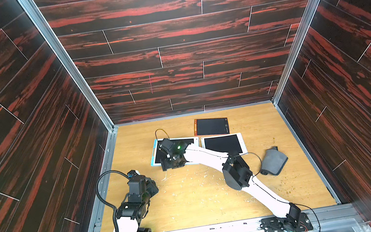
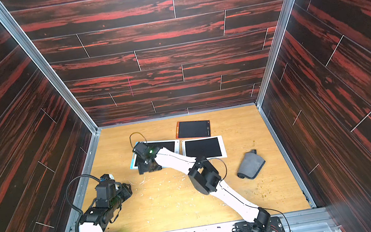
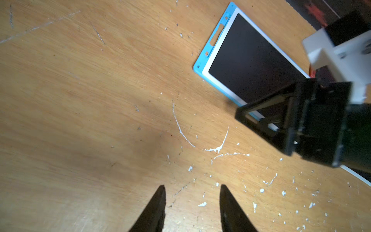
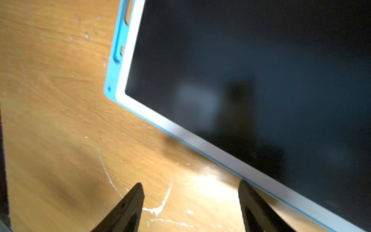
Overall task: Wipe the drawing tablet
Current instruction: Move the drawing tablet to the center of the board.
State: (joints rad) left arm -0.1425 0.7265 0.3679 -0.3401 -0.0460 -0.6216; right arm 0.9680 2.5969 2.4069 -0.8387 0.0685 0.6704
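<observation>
1. In both top views, the blue-edged, white-framed drawing tablet with a black screen (image 1: 156, 152) lies flat on the wooden worktop (image 1: 204, 198) at centre frame. The right tool (image 1: 167, 164) hangs over its near edge. The folded grey cloth (image 1: 273, 160) lies well apart at the right, untouched. It looks soft and limp, so pinch it at a raised fold.
2. In the left wrist view, the left tool (image 3: 192, 188) at bottom centre has its prongs apart and empty over bare worktop. The tablet sits at upper right.
3. In the right wrist view, the right tool (image 4: 190, 186) at the bottom has its prongs wide apart and holds nothing. The tablet fills the upper right. It looks thin, stiff and light, with a slick screen, so it would probably skid. Steady it by the frame.
</observation>
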